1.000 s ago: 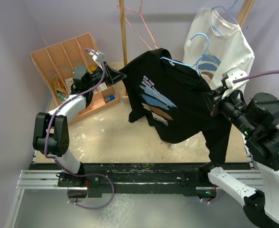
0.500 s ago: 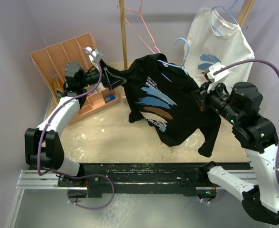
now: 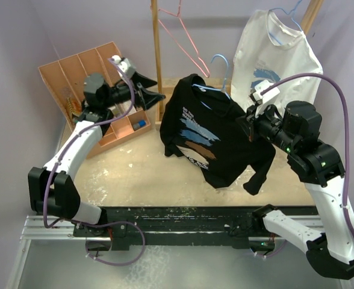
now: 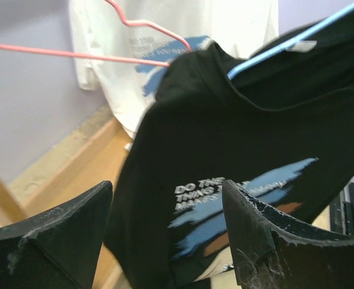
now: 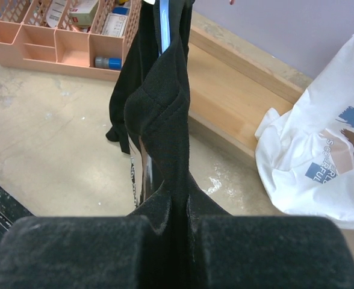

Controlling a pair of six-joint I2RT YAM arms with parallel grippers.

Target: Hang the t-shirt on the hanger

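The black t-shirt (image 3: 210, 135) hangs in the air over the table, draped on the light-blue hanger (image 3: 221, 67), whose hook sticks up above the collar. My right gripper (image 3: 249, 125) is shut on the shirt's right shoulder. In the right wrist view the black cloth (image 5: 159, 102) is pinched in my right gripper (image 5: 186, 220), and the blue hanger wire (image 5: 164, 24) runs inside the fold. My left gripper (image 3: 155, 89) is open, left of the shirt and apart from it. In the left wrist view the t-shirt (image 4: 237, 138) and the hanger wire (image 4: 285, 45) lie beyond my left gripper (image 4: 165, 211).
A wooden post (image 3: 157, 54) stands just left of the shirt, with a pink-red hanger (image 3: 186, 42) on it. A white t-shirt (image 3: 279, 54) hangs at the back right. A wooden organizer (image 3: 74, 78) with small items stands at the back left.
My left gripper let go of the shirt's sleeve, opened and moved up. My right arm carried the shirt and hanger down and to the left.
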